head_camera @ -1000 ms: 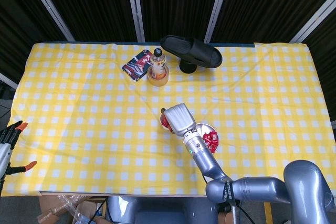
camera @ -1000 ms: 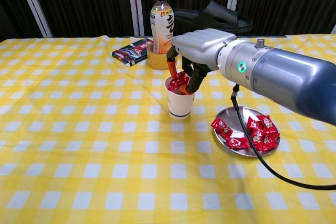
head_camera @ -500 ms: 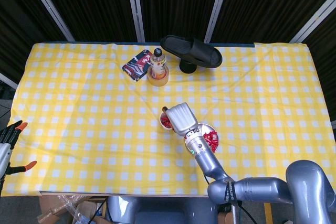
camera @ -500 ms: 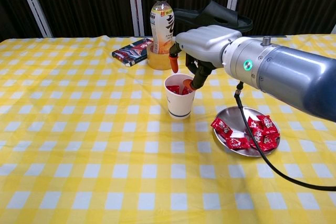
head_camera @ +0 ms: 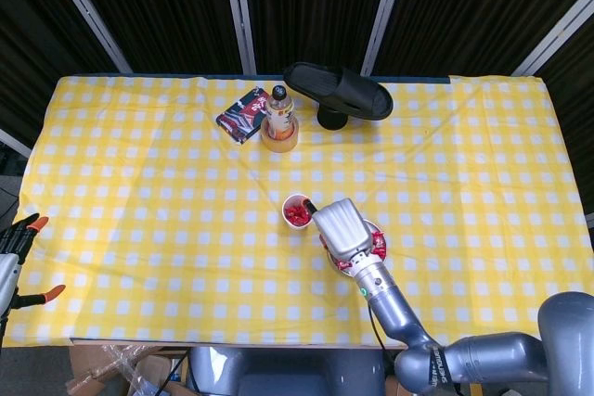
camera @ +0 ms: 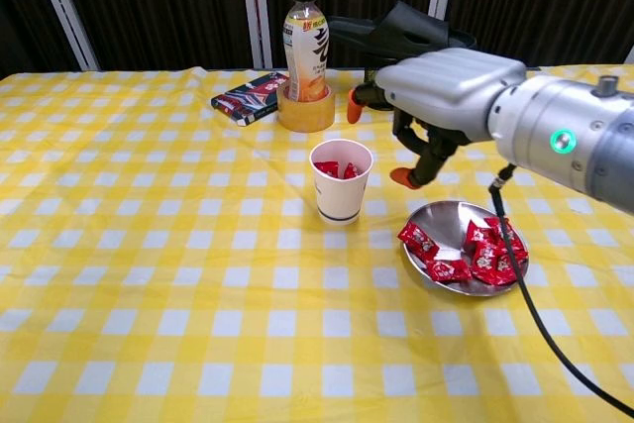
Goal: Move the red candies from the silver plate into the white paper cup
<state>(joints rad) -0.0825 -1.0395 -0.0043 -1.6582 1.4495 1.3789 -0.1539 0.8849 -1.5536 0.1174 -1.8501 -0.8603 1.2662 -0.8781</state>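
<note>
Toward the near edge of the desk [camera: 149, 344], right of centre, the silver plate [camera: 445, 217] carries a heap of red candies [camera: 474, 250]. My right hand [camera: 441, 96] hangs above the plate's far rim, fingers [camera: 404, 177] apart and holding nothing. Just beside the plate stands the white paper cup [camera: 341, 183], upright, red wrappers inside. Beyond it a bottle [camera: 304, 32] stands near the far edge. My left hand [head_camera: 17, 252] waits off the left edge, fingers spread.

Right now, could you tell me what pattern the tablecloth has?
The tablecloth is yellow-and-white checked, clearest in the chest view.
</note>
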